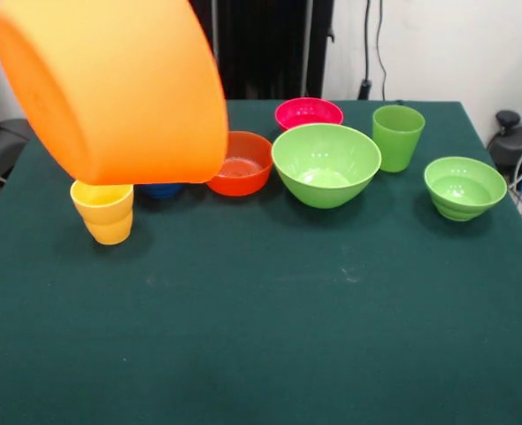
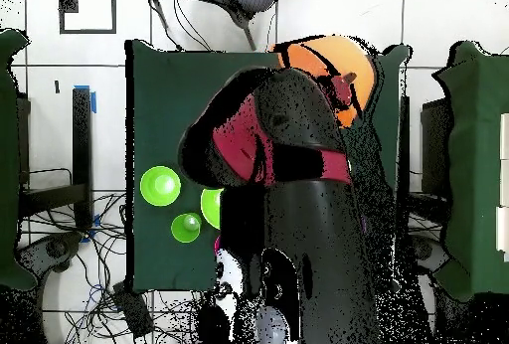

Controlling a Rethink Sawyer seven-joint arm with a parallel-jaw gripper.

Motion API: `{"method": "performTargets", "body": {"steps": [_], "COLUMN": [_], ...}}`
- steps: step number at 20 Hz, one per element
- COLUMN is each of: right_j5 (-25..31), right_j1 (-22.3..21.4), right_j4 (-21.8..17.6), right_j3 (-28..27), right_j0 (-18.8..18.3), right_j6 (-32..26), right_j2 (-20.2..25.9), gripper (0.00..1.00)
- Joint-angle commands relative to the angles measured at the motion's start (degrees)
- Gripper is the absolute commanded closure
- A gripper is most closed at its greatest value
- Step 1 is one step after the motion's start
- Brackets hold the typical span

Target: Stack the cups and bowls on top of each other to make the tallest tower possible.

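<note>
The huge orange bowl (image 1: 111,88) hangs tilted in the air at the upper left of the front view, its mouth turned away from the camera. In the overhead view it (image 2: 323,62) sits at the end of my arm, and my gripper (image 2: 345,82) is shut on its rim. On the table stand a yellow cup (image 1: 104,211), a red-orange bowl (image 1: 241,162), a pink bowl (image 1: 308,112), a large light green bowl (image 1: 326,164), a light green cup (image 1: 397,136) and a small green bowl (image 1: 464,187). A blue bowl (image 1: 161,189) is mostly hidden behind the orange bowl. No purple cup shows.
The dark green table (image 1: 261,336) stretches in front of the row of bowls. In the overhead view my arm (image 2: 288,211) covers most of the table; the small green bowl (image 2: 159,185) and the green cup (image 2: 185,227) show to its left. Cables lie beyond the table's edges.
</note>
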Motion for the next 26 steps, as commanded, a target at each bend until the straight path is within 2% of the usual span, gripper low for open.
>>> {"method": "performTargets", "body": {"steps": [1,4,12,14,18,20,23,26], "right_j5": [-1.8,-1.9,-2.8,-2.4,-3.1,-3.5,-4.5,-5.2], "right_j1": [6.4,8.8,13.9,14.7,16.8,17.7,18.3,20.5], "right_j4": [-11.2,-16.1,-24.7,-25.1,-21.9,-21.2,-23.0,-22.9], "right_j3": [-0.4,-0.1,-0.4,-0.2,-0.1,0.2,1.0,0.3], "right_j0": [3.8,5.7,8.8,9.3,8.8,9.2,10.6,10.7], "right_j6": [17.1,22.5,33.7,34.5,35.1,38.3,44.3,46.0], "right_j2": [-5.9,-7.6,-10.8,-11.3,-11.2,-11.6,-12.6,-12.7], "gripper": [1.00,1.00,1.00,1.00,1.00,1.00,1.00,1.00]}}
